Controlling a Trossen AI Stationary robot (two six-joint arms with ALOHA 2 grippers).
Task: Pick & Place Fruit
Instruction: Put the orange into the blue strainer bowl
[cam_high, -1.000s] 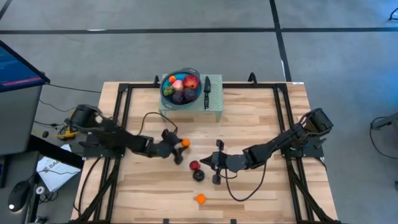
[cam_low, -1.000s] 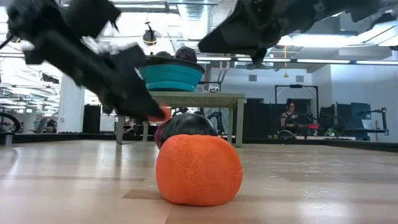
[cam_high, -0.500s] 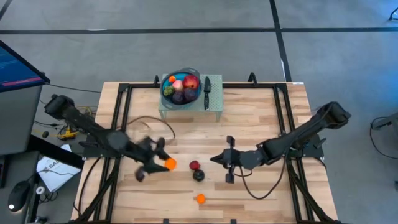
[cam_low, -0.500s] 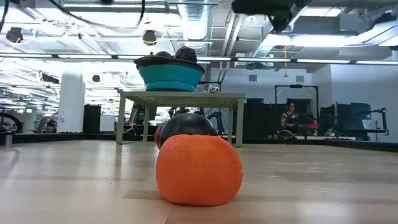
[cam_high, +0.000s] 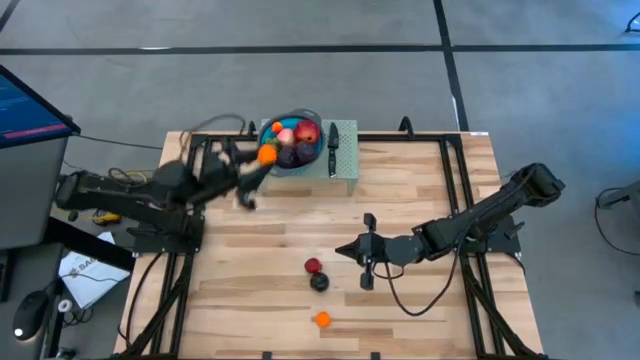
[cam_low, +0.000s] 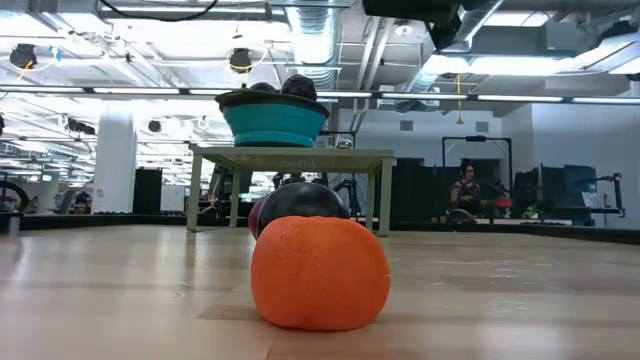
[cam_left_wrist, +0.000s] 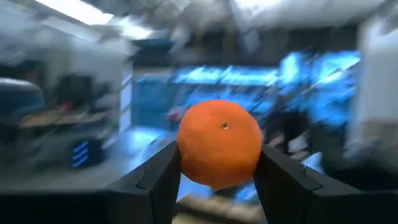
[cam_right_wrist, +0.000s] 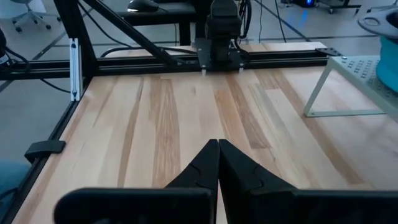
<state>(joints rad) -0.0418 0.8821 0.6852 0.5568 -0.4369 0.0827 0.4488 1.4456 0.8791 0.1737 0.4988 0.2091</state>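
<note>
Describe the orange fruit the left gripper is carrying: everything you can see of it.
The orange fruit is small, round and bright orange, with a dimpled, matte skin and a tiny dark stem dot facing the wrist camera. It is clamped between the left gripper's two dark fingers, lifted off the table, beside the blue bowl's rim.
</note>
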